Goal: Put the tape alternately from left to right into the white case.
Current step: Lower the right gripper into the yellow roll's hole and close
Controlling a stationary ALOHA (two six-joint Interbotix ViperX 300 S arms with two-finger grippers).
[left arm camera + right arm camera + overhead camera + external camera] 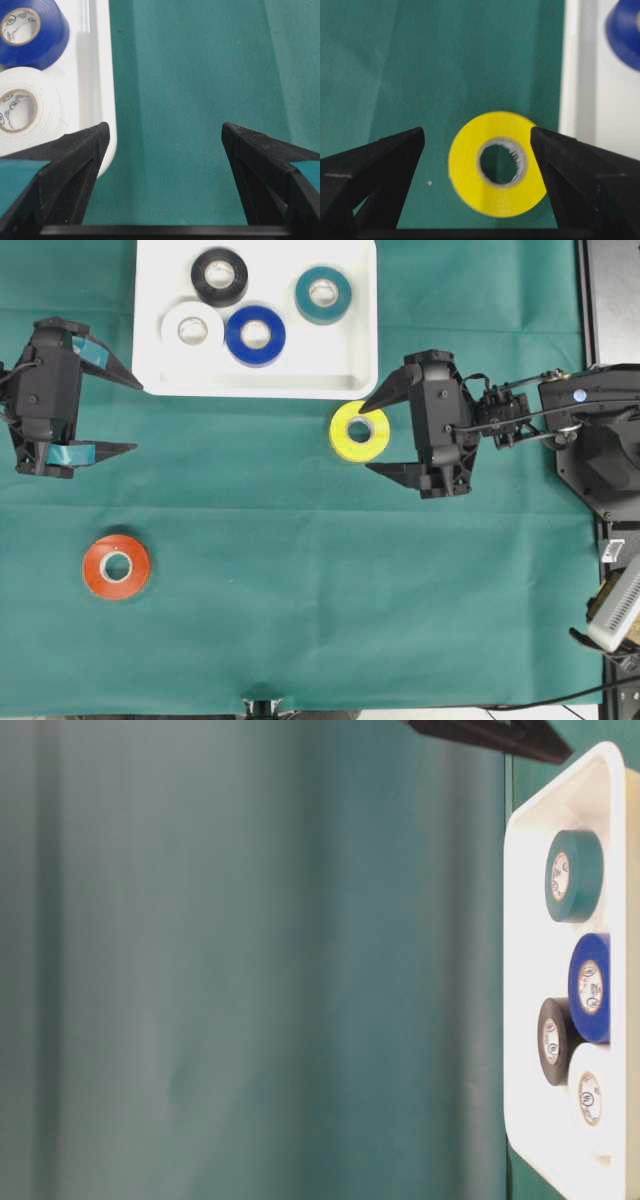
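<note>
Both grippers stand open as we look down from overhead. We see the left gripper (128,418) at the left edge over the green cloth (300,590), its jaws spread wide and holding nothing, its upper fingertip just beside the lower left corner of the white case (150,370). We see the right gripper (370,435) on the right, jaws equally wide, with the yellow roll (360,430) lying flat on the cloth between its fingertips, just below the case's lower right corner. Inside the case lie four rolls: black (219,276), teal (323,294), white (192,329) and blue (255,335); the white and blue ones touch. The red roll (116,566) lies alone on the cloth at the lower left, well apart from everything else.

From table level, we see mostly blurred green cloth, with the case (520,920) at the right edge holding the teal (573,875), blue (590,987), black (555,1040) and white (592,1095) rolls.

Through the left wrist camera, we see the spread fingers (80,150) over bare cloth, the case's rim (107,75) next to one finger, and the blue (30,30) and white (25,107) rolls inside.

Through the right wrist camera, we see the yellow roll (497,162) lying between the open fingers (385,160), close to the right one; whether they touch we cannot tell. The case's rim (577,75) stands just beyond, with part of the blue roll (625,32) inside.
</note>
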